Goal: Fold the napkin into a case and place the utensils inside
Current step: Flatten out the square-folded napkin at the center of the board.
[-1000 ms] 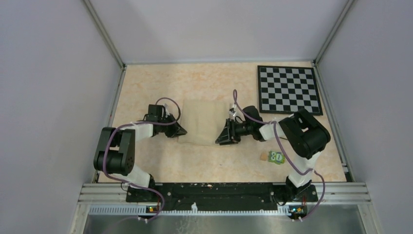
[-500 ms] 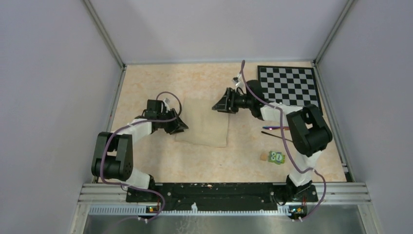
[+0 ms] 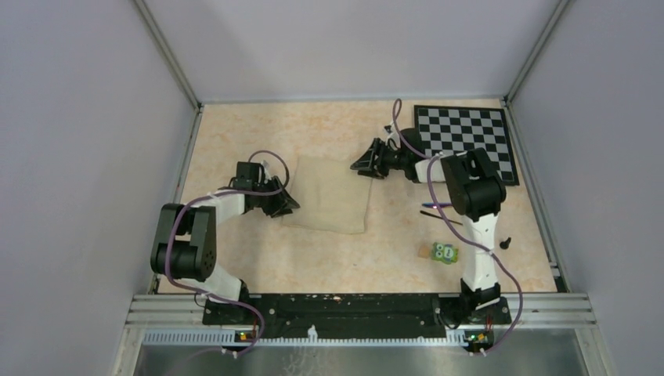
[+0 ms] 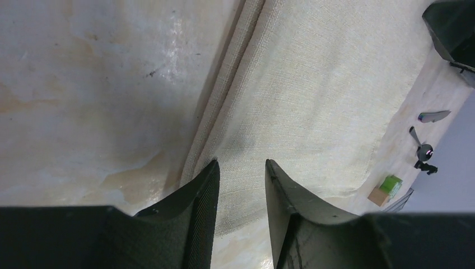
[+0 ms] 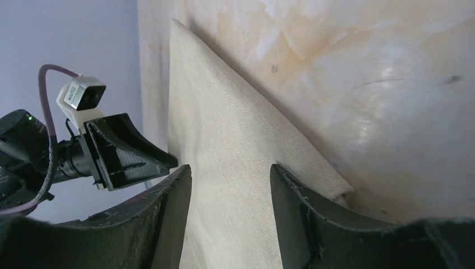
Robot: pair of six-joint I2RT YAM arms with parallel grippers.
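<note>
The napkin (image 3: 329, 196) lies folded flat mid-table, a beige rectangle with layered edges along its left side (image 4: 313, 84). My left gripper (image 3: 288, 205) sits at its left edge, open, its jaws (image 4: 242, 168) over the cloth's near left corner with nothing pinched. My right gripper (image 3: 362, 164) hovers open at the napkin's far right corner; its jaws (image 5: 231, 174) frame the cloth (image 5: 224, 129) from above. Thin dark utensils (image 3: 438, 210), one with a purple glint, lie right of the napkin, partly under the right arm, and show small in the left wrist view (image 4: 431, 116).
A black-and-white chessboard (image 3: 464, 142) lies at the far right. A small green block (image 3: 446, 252) and a tiny black knob (image 3: 505, 242) sit near the right front. Metal rails and grey walls border the tabletop (image 3: 250, 133).
The right gripper swung from the napkin's near right edge to its far right corner, uncovering the utensils. The left gripper's jaws opened at the left edge.
</note>
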